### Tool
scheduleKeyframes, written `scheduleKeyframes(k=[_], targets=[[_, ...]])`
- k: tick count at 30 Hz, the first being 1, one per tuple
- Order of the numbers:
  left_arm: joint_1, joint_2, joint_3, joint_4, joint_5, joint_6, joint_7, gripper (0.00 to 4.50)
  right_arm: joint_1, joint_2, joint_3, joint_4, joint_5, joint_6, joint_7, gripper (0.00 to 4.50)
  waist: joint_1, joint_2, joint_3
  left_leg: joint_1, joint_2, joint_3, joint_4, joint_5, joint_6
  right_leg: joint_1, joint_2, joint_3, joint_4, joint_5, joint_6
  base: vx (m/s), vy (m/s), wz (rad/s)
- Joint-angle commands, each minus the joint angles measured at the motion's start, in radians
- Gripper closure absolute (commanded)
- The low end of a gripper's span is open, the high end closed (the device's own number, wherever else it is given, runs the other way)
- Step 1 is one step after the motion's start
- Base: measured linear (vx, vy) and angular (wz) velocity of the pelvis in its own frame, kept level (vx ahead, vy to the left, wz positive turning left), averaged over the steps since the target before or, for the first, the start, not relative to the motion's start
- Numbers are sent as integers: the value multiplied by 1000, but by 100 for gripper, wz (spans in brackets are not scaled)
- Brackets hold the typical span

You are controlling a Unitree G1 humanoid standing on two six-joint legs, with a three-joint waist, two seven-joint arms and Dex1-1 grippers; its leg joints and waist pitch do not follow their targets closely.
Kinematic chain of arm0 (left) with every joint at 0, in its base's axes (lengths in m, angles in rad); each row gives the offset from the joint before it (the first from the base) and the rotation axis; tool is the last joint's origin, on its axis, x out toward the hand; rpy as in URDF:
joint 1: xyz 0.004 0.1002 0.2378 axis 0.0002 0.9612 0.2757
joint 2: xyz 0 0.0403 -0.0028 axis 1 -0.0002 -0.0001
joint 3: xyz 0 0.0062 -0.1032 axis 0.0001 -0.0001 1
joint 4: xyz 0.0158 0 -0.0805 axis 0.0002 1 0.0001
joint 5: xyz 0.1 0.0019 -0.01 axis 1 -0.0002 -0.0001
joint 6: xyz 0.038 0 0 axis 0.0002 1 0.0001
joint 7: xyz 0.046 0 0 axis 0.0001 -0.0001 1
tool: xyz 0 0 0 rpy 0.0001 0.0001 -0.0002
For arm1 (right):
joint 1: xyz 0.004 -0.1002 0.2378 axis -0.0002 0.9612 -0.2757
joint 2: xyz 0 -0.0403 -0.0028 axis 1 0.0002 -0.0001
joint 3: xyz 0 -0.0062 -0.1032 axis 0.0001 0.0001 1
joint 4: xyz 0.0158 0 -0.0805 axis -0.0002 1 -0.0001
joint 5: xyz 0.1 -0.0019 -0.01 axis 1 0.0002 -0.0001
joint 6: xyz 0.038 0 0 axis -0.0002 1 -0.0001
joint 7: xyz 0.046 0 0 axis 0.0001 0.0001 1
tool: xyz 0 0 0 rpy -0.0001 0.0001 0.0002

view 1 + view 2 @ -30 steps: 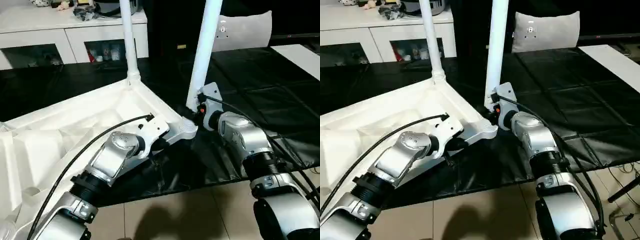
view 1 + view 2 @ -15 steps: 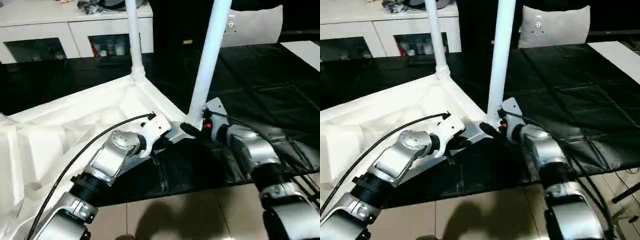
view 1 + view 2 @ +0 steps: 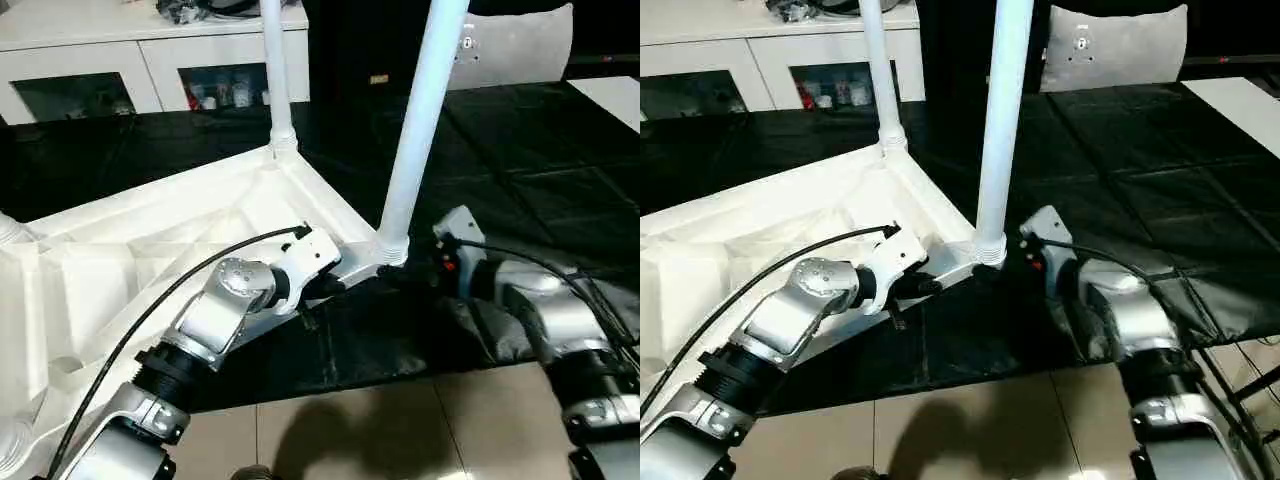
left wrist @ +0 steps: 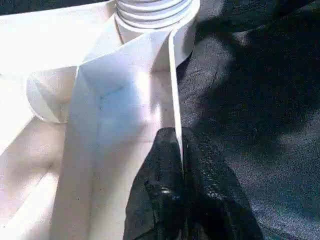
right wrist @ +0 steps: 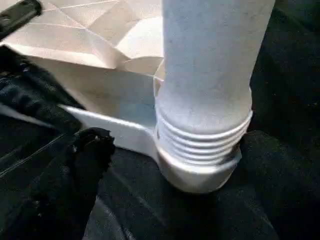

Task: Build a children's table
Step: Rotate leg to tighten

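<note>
1. Small white plastic children's table point(image 3: 150, 250) lies upside down on the large black-covered table point(image 3: 520, 160), ribbed underside up, its near-right corner at the near edge of the black cover.
2. Two long white tubular legs stand upright in corner sockets: far leg point(image 3: 275, 70) at the far corner, near leg point(image 3: 420, 120) in the near-right corner socket point(image 3: 392, 255). Threaded collar of the near leg sits down in the socket, so this leg looks seated.
3. Left end effector point(image 4: 181, 175) is pressed together, pinching the thin white rim wall point(image 4: 173, 95) of the tabletop just beside the near-right socket. Likely reason: it steadies the top so the corner does not shift while the leg is worked in.
4. Right end effector point(image 3: 425, 268) sits low, just right of the near leg's base, apart from it. Two black fingers show in the right wrist view, on either side of the collar. Whether they are spread fully, cannot tell from the views.
5. Judgement: near-right leg step looks about done.
6. Risk: the left pinch is on a thin wall, so the top could tip under the tall legs if pulled.
</note>
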Motion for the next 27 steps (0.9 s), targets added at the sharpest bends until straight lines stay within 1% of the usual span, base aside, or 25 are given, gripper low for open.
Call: scheduleKeyframes(k=[1,6,7,8,9,10,12,13,14,16,18,20,21,22,23,25,26,27], targets=[[-24,18,-13,-1,15,-29,-14,450,5,-12,-6,-42,17,-10,26,2,0,-9,-63,-7,46,-1,-54,1,141,66,-82,65,-77,16,-223,0,0,0],[-22,35,-23,8,10,-62,-55,450,25,-47,-19,-75,29,-37,67,2,4,-9,-64,-7,46,-1,-52,4,147,66,-82,64,-76,22,-224,0,0,0],[-21,47,-30,20,9,-96,-83,450,31,-70,-17,-78,28,-57,94,2,3,-9,-64,-8,46,-1,-52,4,148,67,-81,64,-76,22,-224,0,0,0],[-21,53,-33,27,10,-111,-94,450,33,-81,-15,-78,26,-66,106,2,6,-5,-65,-7,46,-2,-51,3,149,66,-82,63,-76,18,-223,0,0,0],[-21,56,-34,30,9,-121,-102,450,35,-86,-13,-79,25,-75,115,2,5,-8,-66,-6,47,-1,-50,4,149,66,-80,64,-75,25,-223,0,0,0],[-24,67,-38,43,5,-157,-133,450,41,-104,-9,-82,21,-102,142,2,8,-7,-66,-6,47,-1,-49,4,152,65,-81,64,-75,28,-226,0,0,0],[-29,83,-44,56,-2,-215,-180,450,43,-120,-8,-85,26,-121,175,2,9,-7,-66,-6,47,0,-50,-3,153,65,-81,64,-74,23,-225,0,0,0],[-31,88,-47,59,-5,-232,-195,450,44,-124,-7,-87,29,-126,184,2,10,-7,-66,-6,48,-1,-50,-1,154,65,-81,64,-73,29,-227,0,0,0],[-32,96,-51,61,-8,-244,-217,450,44,-128,-4,-87,32,-128,198,2,10,-8,-69,-6,48,-1,-49,3,156,66,-81,64,-72,35,-229,0,0,0],[-35,105,-57,66,-8,-262,-238,450,43,-130,-1,-84,33,-136,209,2,11,-6,-69,-4,51,-1,-48,6,161,63,-81,64,-68,49,-239,0,0,0],[-42,121,-72,77,-1,-294,-272,450,37,-130,3,-73,41,-138,228,2,14,-5,-71,-2,53,-2,-48,10,162,63,-82,65,-66,53,-244,0,0,0],[-48,135,-87,88,13,-324,-293,450,27,-127,8,-54,35,-161,232,2,20,-5,-72,-1,54,-2,-47,14,161,62,-83,65,-63,64,-249,0,0,0],[-49,139,-91,91,15,-334,-300,450,25,-127,11,-50,34,-167,238,2,22,-5,-73,0,55,-2,-46,18,160,61,-84,66,-62,71,-250,0,0,0],[-54,146,-99,100,20,-358,-320,450,21,-127,22,-40,31,-181,261,2,23,-9,-73,-1,55,-1,-46,21,161,62,-84,66,-61,75,-251,0,0,0],[-56,149,-103,102,20,-367,-331,450,21,-127,29,-39,33,-182,279,2,28,-11,-74,-1,54,0,-45,25,162,62,-84,66,-59,82,-253,0,0,0],[-58,151,-104,105,20,-378,-343,450,21,-128,36,-39,33,-184,296,2,32,-10,-75,-2,54,0,-44,33,166,63,-84,65,-56,92,-254,0,0,0],[-61,152,-104,108,16,-394,-366,450,23,-130,48,-39,32,-183,325,2,30,-16,-75,-2,54,1,-44,36,169,63,-83,66,-57,95,-252,0,0,0],[-62,152,-104,107,13,-399,-375,450,24,-130,53,-39,31,-181,337,2,32,-13,-75,-3,54,0,-43,36,172,63,-84,65,-55,91,-252,0,0,0]])
